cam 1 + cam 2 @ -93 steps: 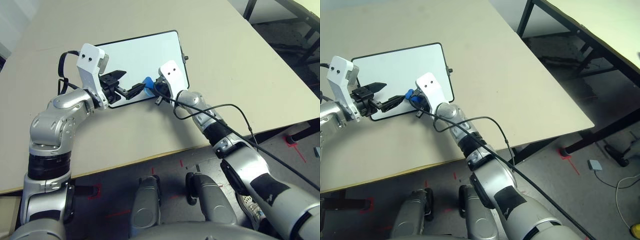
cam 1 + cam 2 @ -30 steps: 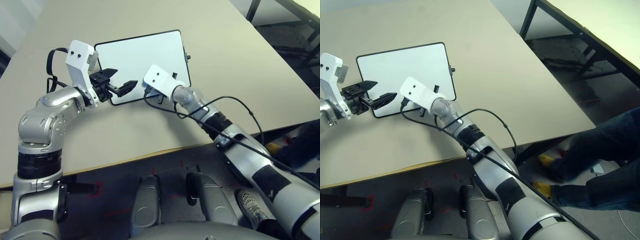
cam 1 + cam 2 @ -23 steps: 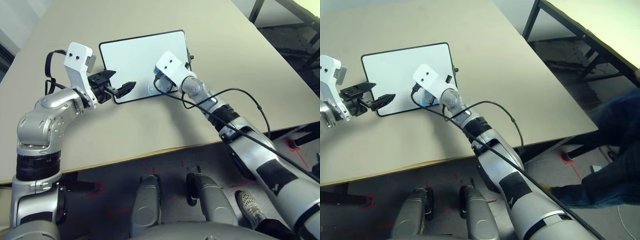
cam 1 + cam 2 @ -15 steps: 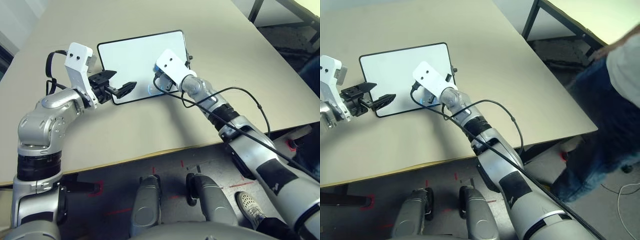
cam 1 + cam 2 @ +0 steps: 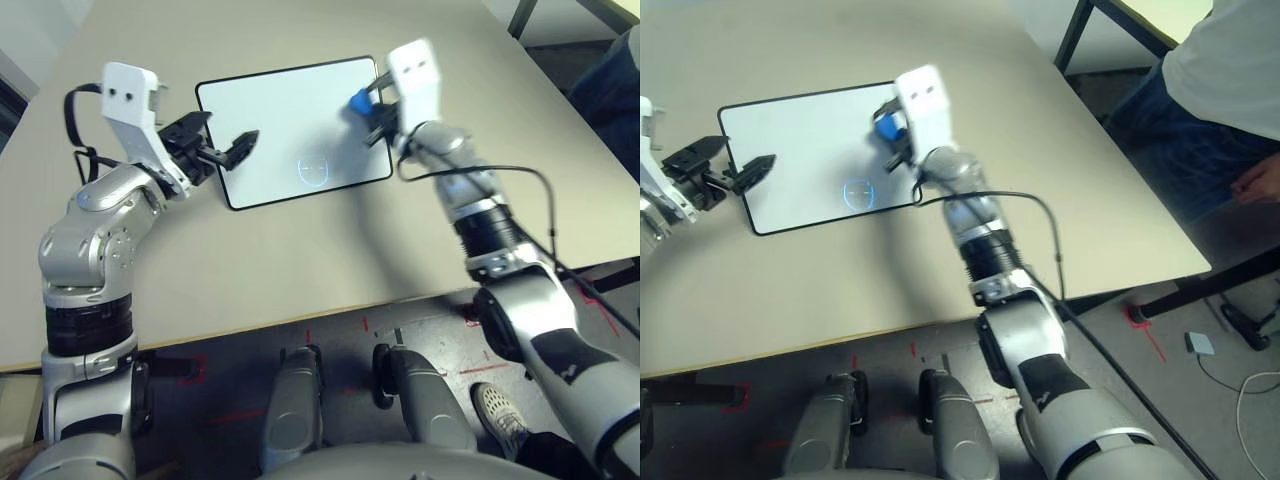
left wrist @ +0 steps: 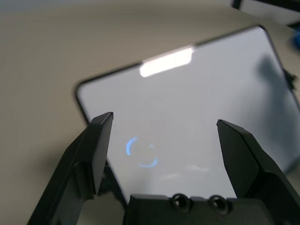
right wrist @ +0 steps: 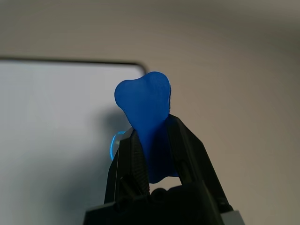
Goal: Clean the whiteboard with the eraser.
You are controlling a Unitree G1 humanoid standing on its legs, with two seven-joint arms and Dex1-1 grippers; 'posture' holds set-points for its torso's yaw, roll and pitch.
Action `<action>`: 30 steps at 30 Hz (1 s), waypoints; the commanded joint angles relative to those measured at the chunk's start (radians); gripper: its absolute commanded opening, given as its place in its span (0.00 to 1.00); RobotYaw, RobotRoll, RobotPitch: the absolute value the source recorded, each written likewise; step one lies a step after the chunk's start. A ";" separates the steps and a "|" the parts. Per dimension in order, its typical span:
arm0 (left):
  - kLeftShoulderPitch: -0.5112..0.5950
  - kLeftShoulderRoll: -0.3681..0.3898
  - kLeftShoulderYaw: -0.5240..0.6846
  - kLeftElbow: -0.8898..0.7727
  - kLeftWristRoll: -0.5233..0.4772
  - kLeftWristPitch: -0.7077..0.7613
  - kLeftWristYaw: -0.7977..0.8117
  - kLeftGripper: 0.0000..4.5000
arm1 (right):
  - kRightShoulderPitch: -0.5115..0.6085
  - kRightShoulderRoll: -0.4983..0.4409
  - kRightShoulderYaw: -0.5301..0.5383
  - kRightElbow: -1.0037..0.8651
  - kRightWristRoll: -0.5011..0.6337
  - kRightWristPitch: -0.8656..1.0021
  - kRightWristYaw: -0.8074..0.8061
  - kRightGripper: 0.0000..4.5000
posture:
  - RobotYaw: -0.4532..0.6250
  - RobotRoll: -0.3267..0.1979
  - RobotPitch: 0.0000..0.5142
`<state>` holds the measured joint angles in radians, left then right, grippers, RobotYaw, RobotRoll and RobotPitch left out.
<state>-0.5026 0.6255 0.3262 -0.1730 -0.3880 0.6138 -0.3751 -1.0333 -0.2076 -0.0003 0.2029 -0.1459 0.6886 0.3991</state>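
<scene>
Eraser carried to whiteboard's right side, blue mark uncovered

Half a second ago the right arm (image 5: 490, 235) covered the near right part of the whiteboard (image 5: 280, 130); now it has swung out to the right and farther from the robot. The eraser (image 7: 149, 108), then mostly hidden beneath the white bracket (image 5: 415, 82), shows plainly by the board's far right corner. A curved blue mark (image 5: 313, 172) near the board's near edge has come into full view. The left arm (image 5: 90, 260) has shifted only a little, its claw somewhat farther from the robot.

The right arm reaches across the worktop (image 5: 220, 275) from the near right, its bracket standing almost upright beside the board's right edge. The right claw (image 7: 151, 125) is closed on the eraser, gripping it between both fingers; whether the eraser touches the board, I cannot tell. Bent at the elbow, the left arm points its claw inward over the board's left edge. That left claw (image 6: 165, 117) is open and empty.
</scene>
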 commanded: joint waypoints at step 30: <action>0.236 0.021 0.280 0.480 0.127 -0.544 0.151 1.00 | 0.075 -0.077 -0.008 0.394 0.112 0.097 -0.056 0.25 | 0.54 0.62 0.36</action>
<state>-0.2710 0.6516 0.6072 0.2913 -0.2533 0.0723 -0.2288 -0.9639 -0.2954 -0.0217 0.5624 -0.0398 0.7830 0.3438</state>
